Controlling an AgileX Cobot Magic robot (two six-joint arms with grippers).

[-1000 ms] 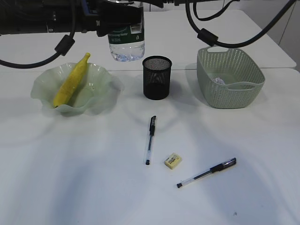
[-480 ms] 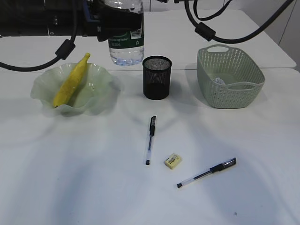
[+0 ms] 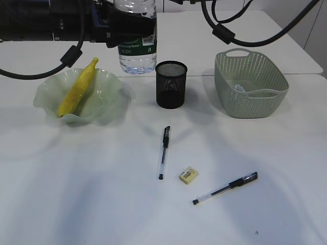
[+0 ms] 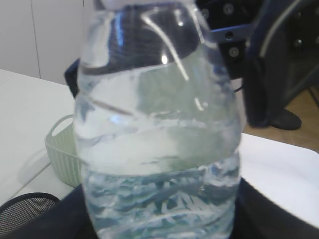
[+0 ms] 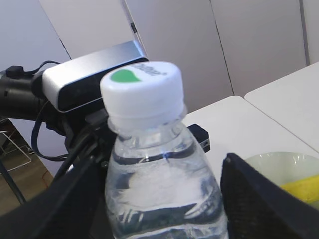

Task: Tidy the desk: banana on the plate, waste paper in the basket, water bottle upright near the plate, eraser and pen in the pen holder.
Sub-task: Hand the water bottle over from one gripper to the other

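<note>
A clear water bottle [image 3: 137, 51] with a green label hangs upright behind the plate [image 3: 110, 109] and the black mesh pen holder [image 3: 171, 84]. My left gripper [image 3: 125, 25] is shut on its body, and the bottle [image 4: 154, 124] fills the left wrist view. My right gripper [image 5: 164, 209] stands open around the white-capped neck [image 5: 142, 87], with a gap at its right finger [image 5: 264, 199]. The banana [image 3: 77, 91] lies on the plate. Crumpled waste paper [image 3: 239, 88] lies in the basket [image 3: 250, 92]. Two pens [image 3: 163, 152] [image 3: 225, 188] and a yellow eraser [image 3: 188, 175] lie on the table.
The pen holder stands between the plate and the basket at the back. Black cables from both arms hang over the back of the table. A second white table stands behind.
The bottle has come down a little behind the plate, still in my left gripper. My right gripper's fingers have spread away from the bottle's neck.
</note>
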